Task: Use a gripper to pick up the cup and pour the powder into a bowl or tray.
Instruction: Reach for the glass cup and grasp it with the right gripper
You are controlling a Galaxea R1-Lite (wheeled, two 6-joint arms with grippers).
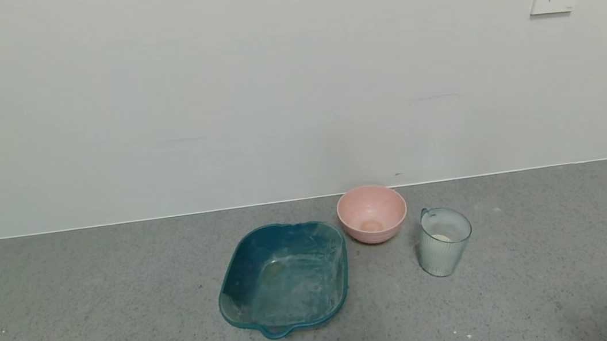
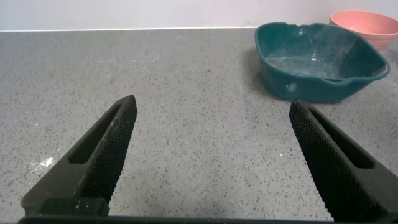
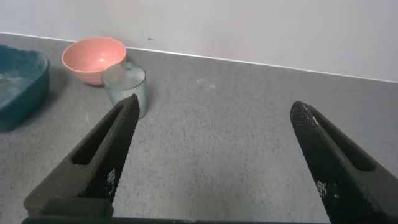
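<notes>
Left gripper is waiting and right gripper is moving, both with jaws spread wide and holding nothing. Ribbed cup (image 1: 443, 241), upright with powder (image 1: 441, 237) inside, is standing right of the pink bowl (image 1: 372, 213) and well right of the teal tray (image 1: 283, 278). Right gripper (image 3: 208, 158) is facing it from nearer; left gripper (image 2: 211, 155) is sitting to the near left of the tray.

The cup (image 1: 443, 241) stands apart, with bare counter (image 1: 568, 254) on its right and front. A pink bowl (image 1: 372, 213) sits near its left, and the tray (image 1: 283, 278) lies beyond that.
</notes>
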